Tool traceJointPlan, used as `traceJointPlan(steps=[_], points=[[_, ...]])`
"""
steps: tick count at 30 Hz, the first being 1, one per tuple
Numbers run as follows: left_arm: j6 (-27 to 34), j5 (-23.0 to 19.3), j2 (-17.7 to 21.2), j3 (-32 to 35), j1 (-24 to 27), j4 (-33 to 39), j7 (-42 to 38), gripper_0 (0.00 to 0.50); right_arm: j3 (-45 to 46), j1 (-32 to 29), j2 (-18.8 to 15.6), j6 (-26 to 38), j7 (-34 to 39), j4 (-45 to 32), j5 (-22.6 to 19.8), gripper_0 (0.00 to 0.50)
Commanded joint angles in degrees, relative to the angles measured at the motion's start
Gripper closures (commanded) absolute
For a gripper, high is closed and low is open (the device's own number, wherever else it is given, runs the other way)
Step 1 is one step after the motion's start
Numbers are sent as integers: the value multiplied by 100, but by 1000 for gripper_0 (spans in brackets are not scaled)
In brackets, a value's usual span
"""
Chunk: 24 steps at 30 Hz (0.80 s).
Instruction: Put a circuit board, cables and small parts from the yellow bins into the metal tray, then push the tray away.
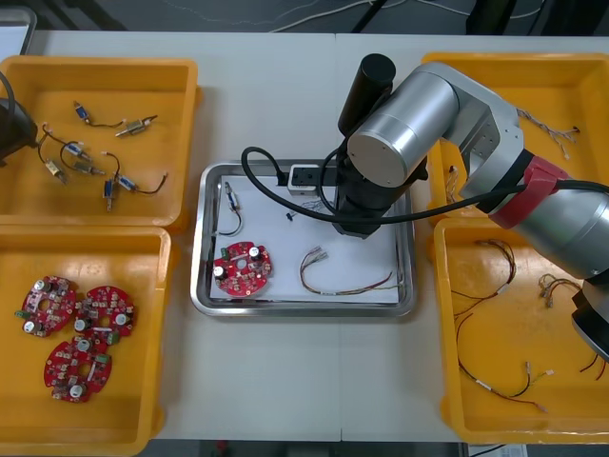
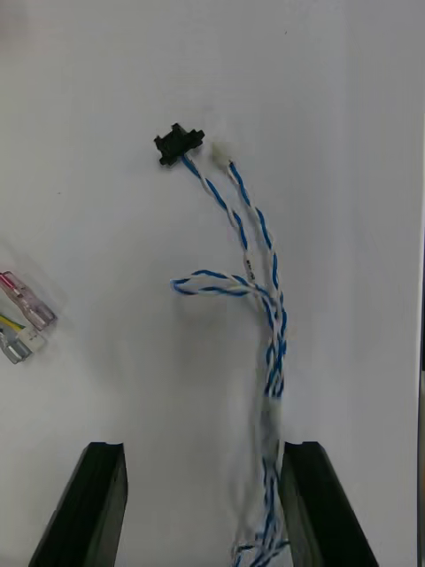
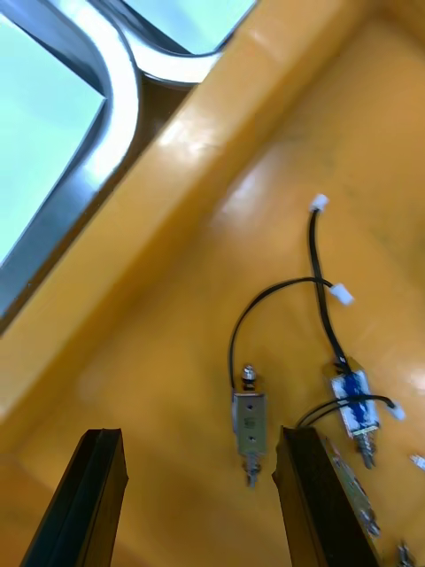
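Observation:
My right gripper (image 2: 204,505) is open just above the white floor of the metal tray (image 1: 202,286). A twisted blue and white cable (image 2: 257,266) lies on that floor, running back between the fingers close to one of them; its black connector (image 2: 177,144) points away. In the front view the right arm (image 1: 409,133) covers the gripper. The tray also holds a red circuit board (image 1: 242,267), a red and yellow cable (image 1: 343,279) and a small metal part (image 1: 231,202). My left gripper (image 3: 199,505) is open over the far left yellow bin (image 1: 95,71), above small metal parts (image 3: 249,423).
The near left bin (image 1: 143,381) holds three more red circuit boards (image 1: 81,328). Red and yellow and black cables (image 1: 495,314) lie in the near right bin (image 1: 447,400). The far right bin (image 1: 561,71) sits behind the right arm. Bare table lies in front of the tray.

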State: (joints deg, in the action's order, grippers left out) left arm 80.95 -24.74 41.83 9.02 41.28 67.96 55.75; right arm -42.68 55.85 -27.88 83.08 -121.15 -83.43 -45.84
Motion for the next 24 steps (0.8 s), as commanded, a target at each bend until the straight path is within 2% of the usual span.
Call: traceJointPlan(steps=[1,7,14,18,24], points=[[-79,242,10,92,161,-99,-662,0,14,277,63,-56,170,-24,-74,0],[-185,224,-8,21,179,-186,-644,0,172,277,28,76,223,-86,-109,0],[-158,207,-8,-23,241,-186,-627,0,673,277,-16,744,495,-402,-180,0],[-141,189,-17,-23,293,-186,-592,0,1060,268,-16,1228,1075,-631,-224,0],[-185,189,-43,-23,346,-186,-486,0,1640,268,-209,2027,2095,-1053,-224,0]])
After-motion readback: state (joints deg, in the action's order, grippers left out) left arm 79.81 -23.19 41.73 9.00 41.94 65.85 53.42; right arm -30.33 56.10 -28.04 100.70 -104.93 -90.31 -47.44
